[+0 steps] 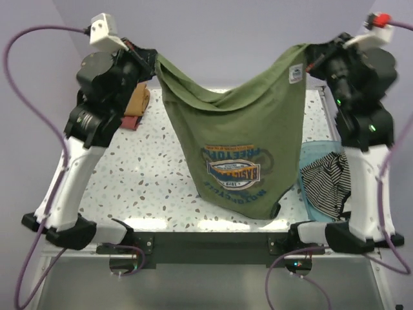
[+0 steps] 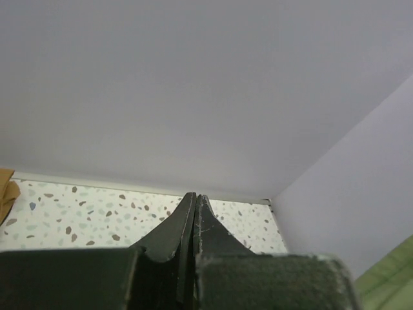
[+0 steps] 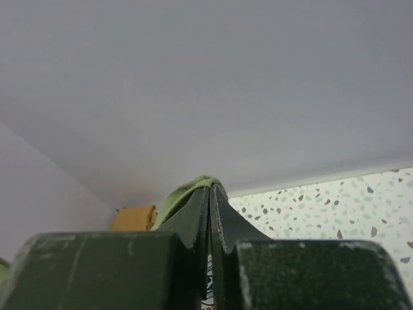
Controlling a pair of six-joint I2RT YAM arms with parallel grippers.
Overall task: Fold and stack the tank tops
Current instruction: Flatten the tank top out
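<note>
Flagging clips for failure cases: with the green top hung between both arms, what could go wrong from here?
Slip: the green top hangs from two pinched corners. Only a small tuft shows past the right jaws and none past the left jaws, so a corner may pull free.
Snag: its neck end dangles beside the blue basket holding the striped top, near the front edge of the table. Lowering it could catch either.

Left arm (image 1: pixel 71 181) and right arm (image 1: pixel 364 187) share black joints, white links, purple cables (image 1: pixel 10 71) and scuffed dark fingers (image 2: pixel 216 236).
</note>
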